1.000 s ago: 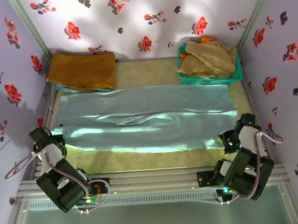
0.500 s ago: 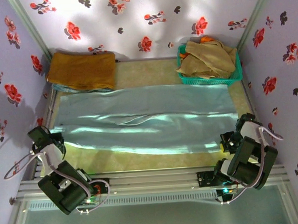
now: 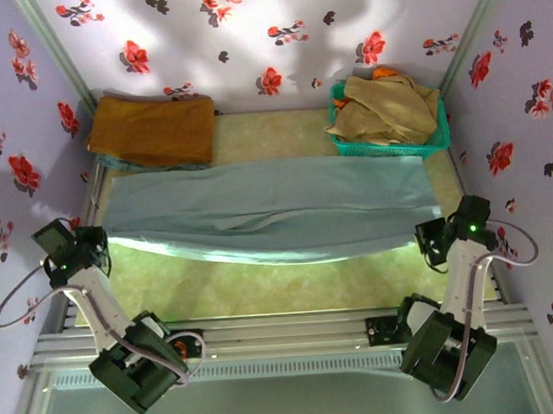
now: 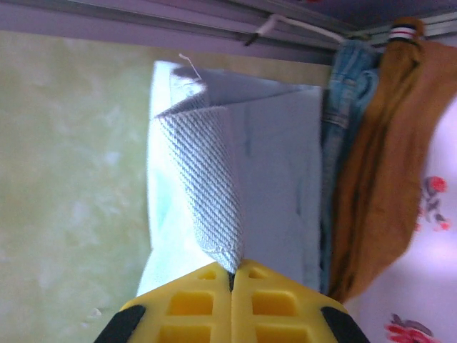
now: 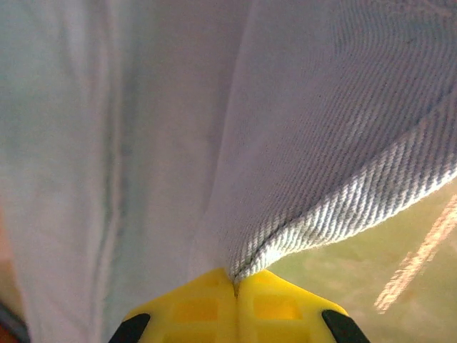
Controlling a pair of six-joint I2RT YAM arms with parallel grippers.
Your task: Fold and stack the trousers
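The pale blue-grey trousers (image 3: pixel 267 203) stretch across the table from left to right, their near edge lifted off the surface. My left gripper (image 3: pixel 100 246) is shut on the near left corner of the trousers (image 4: pixel 214 186), the yellow fingers (image 4: pixel 193 304) pinching a fold of twill cloth. My right gripper (image 3: pixel 428 239) is shut on the near right corner of the trousers (image 5: pixel 214 128), with a hem edge caught between its yellow fingers (image 5: pixel 275 304).
A folded mustard-brown cloth (image 3: pixel 152 130) lies at the back left on top of denim (image 4: pixel 346 114). A teal basket (image 3: pixel 389 145) with beige garments (image 3: pixel 387 104) stands at the back right. The pale green tabletop (image 3: pixel 262 282) shows in front of the trousers.
The right gripper has shut on the trousers' near right corner. Both arms have risen and carried the near edge up and toward the back, baring more tabletop in front.
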